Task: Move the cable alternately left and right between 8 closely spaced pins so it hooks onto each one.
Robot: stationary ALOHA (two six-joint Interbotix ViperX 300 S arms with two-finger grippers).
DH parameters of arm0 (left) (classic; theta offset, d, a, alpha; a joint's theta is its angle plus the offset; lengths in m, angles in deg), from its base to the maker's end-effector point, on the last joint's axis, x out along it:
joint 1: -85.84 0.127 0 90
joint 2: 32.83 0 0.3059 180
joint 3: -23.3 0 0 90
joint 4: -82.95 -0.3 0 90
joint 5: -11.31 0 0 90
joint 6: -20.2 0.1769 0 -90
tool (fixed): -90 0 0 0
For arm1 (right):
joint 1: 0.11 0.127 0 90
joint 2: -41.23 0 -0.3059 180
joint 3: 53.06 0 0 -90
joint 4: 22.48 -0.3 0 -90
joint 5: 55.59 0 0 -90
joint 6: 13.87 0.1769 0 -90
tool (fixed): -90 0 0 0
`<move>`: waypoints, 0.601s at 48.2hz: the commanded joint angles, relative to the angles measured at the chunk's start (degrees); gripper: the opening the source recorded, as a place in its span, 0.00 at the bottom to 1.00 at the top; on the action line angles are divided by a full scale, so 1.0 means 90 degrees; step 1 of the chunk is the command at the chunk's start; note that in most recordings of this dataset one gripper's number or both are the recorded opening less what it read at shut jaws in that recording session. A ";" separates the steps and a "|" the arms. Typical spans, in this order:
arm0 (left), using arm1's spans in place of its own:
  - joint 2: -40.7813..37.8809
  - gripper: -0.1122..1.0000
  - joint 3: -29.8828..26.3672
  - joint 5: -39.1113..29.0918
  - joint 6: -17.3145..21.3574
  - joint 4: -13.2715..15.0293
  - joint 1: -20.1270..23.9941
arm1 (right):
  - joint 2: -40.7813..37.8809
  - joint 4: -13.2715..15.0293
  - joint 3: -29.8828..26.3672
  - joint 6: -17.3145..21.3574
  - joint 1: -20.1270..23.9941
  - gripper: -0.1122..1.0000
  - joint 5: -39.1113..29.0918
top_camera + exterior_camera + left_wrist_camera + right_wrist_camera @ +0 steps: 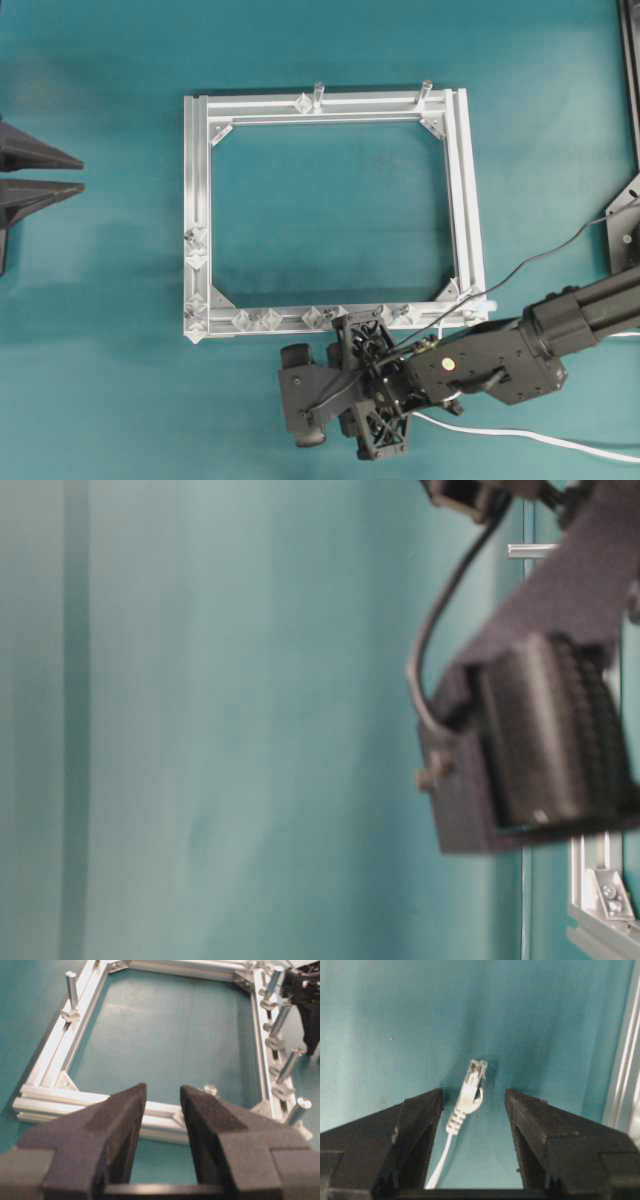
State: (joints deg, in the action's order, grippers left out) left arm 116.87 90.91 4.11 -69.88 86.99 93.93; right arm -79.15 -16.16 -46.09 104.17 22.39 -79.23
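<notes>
- Although the right end effector (474, 1105) hangs wide open around the cable (465, 1097), whose plug end lies flat on the teal worktop (100, 300) beside the frame's near rail, nothing is gripped yet.
- No cord touches the pins (255, 320); all eight hooks remain.
- Left end effector (162, 1110): open, empty, by the left edge.

Overhead looks straight down on the frame (325, 215); the left wrist view shares it, low and close.
</notes>
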 commanded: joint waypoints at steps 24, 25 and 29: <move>0.0391 0.44 0.0039 -0.0498 -0.0020 -0.0010 0.0000 | -0.0010 0.0010 -0.0566 0.0156 0.0010 0.22 -0.1045; 0.0391 0.44 0.0039 -0.0498 -0.0020 -0.0010 0.0000 | -0.0010 0.0010 -0.0586 0.0156 0.0010 0.22 -0.1113; 0.0391 0.44 0.0039 -0.0508 -0.0020 -0.0010 -0.0010 | 0.0000 0.0010 -0.0723 0.0166 0.0010 0.22 -0.1377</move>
State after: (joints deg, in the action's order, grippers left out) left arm 121.00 91.87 -0.64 -69.88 86.99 93.93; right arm -80.30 -16.24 -50.49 105.49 22.47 -89.78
